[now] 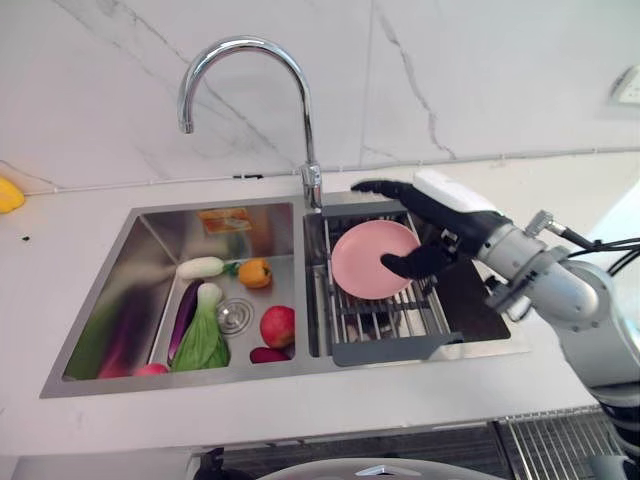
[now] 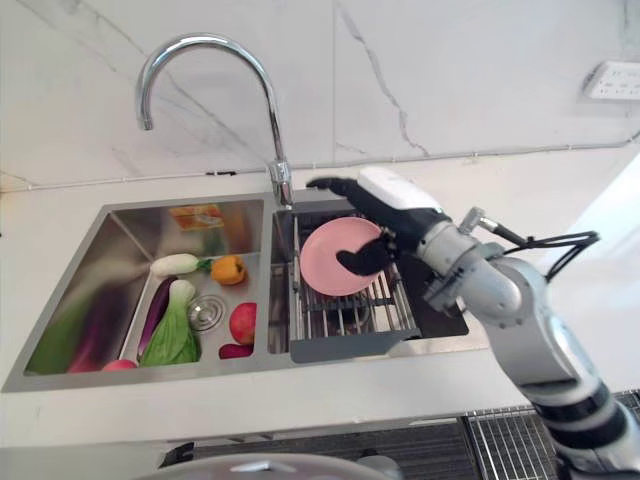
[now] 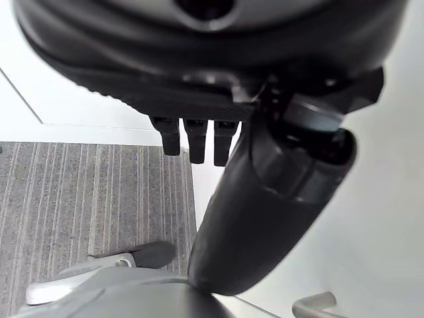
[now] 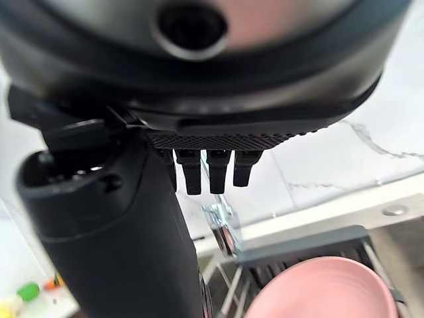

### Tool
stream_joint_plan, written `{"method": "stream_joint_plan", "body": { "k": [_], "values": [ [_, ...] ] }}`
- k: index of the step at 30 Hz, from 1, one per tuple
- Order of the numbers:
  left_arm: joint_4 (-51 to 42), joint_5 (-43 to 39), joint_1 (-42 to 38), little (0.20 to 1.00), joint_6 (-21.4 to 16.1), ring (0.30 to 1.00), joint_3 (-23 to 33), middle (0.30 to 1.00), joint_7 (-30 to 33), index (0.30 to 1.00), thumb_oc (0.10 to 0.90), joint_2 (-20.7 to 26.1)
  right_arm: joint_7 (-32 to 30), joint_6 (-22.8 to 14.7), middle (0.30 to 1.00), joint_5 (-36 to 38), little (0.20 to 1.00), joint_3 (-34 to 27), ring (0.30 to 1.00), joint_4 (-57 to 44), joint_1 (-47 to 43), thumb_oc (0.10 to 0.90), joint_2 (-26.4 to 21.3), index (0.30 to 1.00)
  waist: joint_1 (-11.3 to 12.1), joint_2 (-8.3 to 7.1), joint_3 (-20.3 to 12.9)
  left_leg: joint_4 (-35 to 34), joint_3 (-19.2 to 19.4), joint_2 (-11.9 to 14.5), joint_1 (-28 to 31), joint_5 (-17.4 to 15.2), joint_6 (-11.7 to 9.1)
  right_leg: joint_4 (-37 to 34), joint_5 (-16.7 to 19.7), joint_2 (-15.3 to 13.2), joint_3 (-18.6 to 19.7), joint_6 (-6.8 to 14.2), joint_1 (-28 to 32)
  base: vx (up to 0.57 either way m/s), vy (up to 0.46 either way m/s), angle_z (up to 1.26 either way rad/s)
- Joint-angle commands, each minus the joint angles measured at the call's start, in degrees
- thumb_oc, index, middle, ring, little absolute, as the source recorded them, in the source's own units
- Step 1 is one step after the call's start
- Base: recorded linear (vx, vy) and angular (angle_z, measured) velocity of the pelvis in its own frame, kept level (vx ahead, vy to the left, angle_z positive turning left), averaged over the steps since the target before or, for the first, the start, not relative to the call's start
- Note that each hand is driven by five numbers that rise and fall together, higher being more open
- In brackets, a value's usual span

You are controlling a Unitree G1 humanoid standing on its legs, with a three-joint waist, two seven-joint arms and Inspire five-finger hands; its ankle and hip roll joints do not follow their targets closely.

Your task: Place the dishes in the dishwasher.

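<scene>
The round pink plate [image 1: 372, 258] lies flat in the dark grey wire dish rack [image 1: 385, 320] that fills the right basin of my stainless steel double sink [image 1: 120, 290]. My right hand [image 1: 432, 222] is open above it: the thumb [image 1: 408, 264] curls over the plate near its right rim, while my fingers [image 1: 378, 186] reach out straight over the plate's far edge, behind it, not yet pinching the plate between thumb and fingers. In my right wrist view the plate [image 4: 318, 291] shows at the lower right, to the right of the thumb, with the rack's rim behind it.

My right arm comes in from the right over the white countertop [image 1: 300, 400]. The curved chrome tap [image 1: 250, 90] rises from the sink's back edge, just left of my fingertips, against the white marbled wall [image 1: 450, 70].

The left basin holds vegetables and fruit: a white radish [image 1: 200, 267] beside a small orange pepper [image 1: 255, 272], a dark purple aubergine [image 1: 184, 315] lying next to a leafy green bok choy [image 1: 204, 335], a red apple [image 1: 278, 326] near the round metal drain [image 1: 235, 314], and a dark red piece [image 1: 266, 355] at the front wall. A yellow object [image 1: 8, 194] sits on the counter at the far left.

My left hand [image 3: 265, 212] hangs over a grey striped floor [image 3: 86, 192], its fingers [image 3: 195, 139] relaxed and holding nothing.
</scene>
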Motion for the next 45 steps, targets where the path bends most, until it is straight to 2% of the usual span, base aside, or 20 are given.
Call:
{"method": "stream_joint_plan", "body": {
  "k": [1, 7, 10, 11, 13, 15, 16, 18, 20, 21, 32, 35, 37, 45],
  "values": [
    [1.87, 2.01, -1.99, 0.900, -2.30, 0.900, -1.50, 0.900, 0.35, 0.900, 0.800, 0.51, 2.04, -2.22, 0.900, -1.27, 0.900, -5.09, 0.900, -7.28, -0.99, 0.800, -1.00, 0.900, 1.65, -4.18, -3.50, 0.26, 0.62, 5.38, 0.70, -1.77, -3.56, 0.89, 0.86, -7.07, -0.44, 4.73, -3.01, 0.01, 0.024, -0.21],
    [1.77, 2.45, -1.37, 0.900, -2.16, 0.900, -1.11, 0.900, 0.06, 0.900, 0.800, 0.15, 4.67, -4.71, 0.900, -2.66, 0.900, -5.84, 0.900, -7.82, 5.52, 0.800, -2.15, 0.900, 0.89, -4.48, -3.22, 0.26, 2.02, 5.35, 1.49, -2.28, -3.32, 0.89, 0.98, -7.05, 0.29, 5.03, -3.23, 0.00, 0.008, -0.18],
    [1.72, 3.59, -1.19, 0.900, -1.82, 0.900, -1.33, 0.900, 0.13, 0.900, 0.800, -0.04, 3.08, -8.58, 0.900, -4.79, 0.900, -5.86, 0.900, -7.37, 9.94, 0.800, -3.41, 0.900, 0.90, -4.49, -3.17, 0.26, 2.13, 5.27, 1.53, -2.34, -3.28, 0.89, 1.04, -6.97, 0.42, 5.10, -3.29, 0.00, 0.007, -0.04],
    [1.76, 3.82, -1.24, 0.900, -1.69, 0.900, -1.25, 0.900, 0.12, 0.900, 0.800, -0.26, -0.01, -11.52, 0.900, -5.46, 0.900, -5.94, 0.900, -6.46, 12.69, 0.800, -4.01, 0.900, 0.93, -4.51, -3.25, 0.26, 2.04, 5.20, 1.60, -2.43, -3.19, 0.89, 0.89, -7.01, 0.29, 5.14, -3.16, 0.00, 0.000, 0.00],
    [1.70, 3.90, -1.44, 0.900, -1.61, 0.900, -1.56, 0.900, 0.16, 0.900, 0.800, -0.51, -4.01, -13.40, 0.900, -5.35, 0.900, -4.91, 0.900, -3.56, 15.26, 0.800, -2.45, 0.900, 1.00, -4.45, -3.10, 0.26, 1.85, 5.05, 1.55, -2.49, -2.95, 0.89, 0.88, -7.15, 0.07, 5.17, -3.10, 0.00, 0.000, 0.00],
    [1.44, 4.05, -1.59, 0.900, -1.61, 0.900, -2.29, 0.900, 0.44, 0.900, 0.800, -0.48, -8.59, -15.51, 0.900, -8.35, 0.900, -3.82, 0.900, -1.66, 16.00, 0.800, -1.41, 0.900, 1.27, -4.45, -2.96, 0.26, 1.68, 4.86, 1.43, -2.45, -2.78, 0.89, 0.94, -7.26, -0.02, 5.19, -3.08, 0.00, 0.000, 0.00],
    [1.44, 4.05, -1.59, 0.900, -1.61, 0.900, -2.29, 0.900, 0.44, 0.900, 0.800, -0.48, -8.59, -15.51, 0.900, -8.35, 0.900, -3.82, 0.900, -1.66, 16.00, 0.800, -1.41, 0.900, 1.27, -4.45, -2.96, 0.26, 1.68, 4.86, 1.43, -2.45, -2.78, 0.89, 0.94, -7.26, -0.02, 5.19, -3.08, -0.02, 0.017, -0.05],
    [0.69, 4.15, -1.73, 0.900, -1.98, 0.900, -3.36, 0.900, 0.82, 0.900, 0.800, -0.49, -15.12, -18.37, 0.900, -14.15, 0.900, -2.31, 0.900, 0.96, 15.68, 0.800, -1.59, 0.900, 1.95, -4.33, -2.67, 0.26, 0.95, 4.55, 1.06, -2.28, -2.66, 0.89, 0.80, -7.43, -0.51, 5.18, -2.81, -0.03, 0.018, -0.05],
    [0.83, 4.20, -1.68, 0.900, -2.00, 0.900, -3.59, 0.900, 0.79, 0.900, 0.800, -0.40, -16.64, -18.98, 0.900, -15.34, 0.900, -1.83, 0.900, 1.62, 15.84, 0.800, -1.60, 0.900, 2.14, -4.30, -2.57, 0.26, 0.68, 4.45, 0.93, -2.25, -2.63, 0.89, 0.74, -7.45, -0.65, 5.22, -2.76, -0.02, 0.009, 0.06],
    [1.10, 4.27, -1.78, 0.900, -1.94, 0.900, -3.85, 0.900, 0.75, 0.900, 0.800, -0.22, -20.05, -20.22, 0.900, -18.36, 0.900, -1.17, 0.900, 2.73, 15.05, 0.800, -1.92, 0.900, 2.51, -4.23, -2.47, 0.26, 0.14, 4.39, 0.66, -2.11, -2.64, 0.89, 0.66, -7.60, -0.93, 5.26, -2.54, -0.02, 0.014, 0.11],
    [3.21, 3.85, -1.13, 0.900, -2.67, 0.900, -2.72, 0.900, 1.24, 0.900, 0.800, 0.19, -27.43, -22.51, 0.900, -25.43, 0.900, 3.93, 0.900, 8.82, 11.56, 0.800, -3.06, 0.900, 4.11, -4.13, -2.19, 0.26, -0.91, 3.93, 0.29, -2.14, -2.54, 0.89, 0.49, -8.21, -2.66, 5.39, -1.54, -0.01, 0.005, 0.07],
    [3.26, 3.70, -1.25, 0.900, -2.81, 0.900, -2.75, 0.900, 1.17, 0.900, 0.800, 0.14, -27.30, -22.19, 0.900, -26.29, 0.900, 5.10, 0.900, 10.84, 10.91, 0.800, -3.47, 0.900, 4.48, -4.19, -2.12, 0.26, -1.11, 3.93, 0.23, -2.12, -2.54, 0.89, 0.50, -8.23, -2.98, 5.38, -1.49, 0.00, -0.002, 0.01],
    [2.97, 3.33, -1.49, 0.900, -3.01, 0.900, -3.04, 0.900, 1.23, 0.900, 0.800, -0.07, -28.52, -20.97, 0.900, -27.60, 0.900, 6.37, 0.900, 13.19, 9.49, 0.800, -2.19, 0.900, 4.85, -4.28, -2.07, 0.26, -1.30, 4.00, 0.06, -2.00, -2.56, 0.89, 0.49, -8.27, -3.44, 5.37, -1.42, 0.00, -0.005, 0.07],
    [1.90, 3.49, -1.85, 0.900, -4.00, 0.900, -4.70, 0.900, 1.62, 0.900, 0.800, -0.46, -32.88, -20.62, 0.900, -32.37, 0.900, 11.19, 0.900, 20.81, 4.80, 0.800, -0.05, 0.900, 6.02, -4.44, -1.99, 0.26, -1.93, 3.95, -0.59, -1.61, -2.54, 0.89, 0.47, -8.33, -4.36, 5.31, -1.31, 0.00, -0.001, 0.04]
  ]
}}
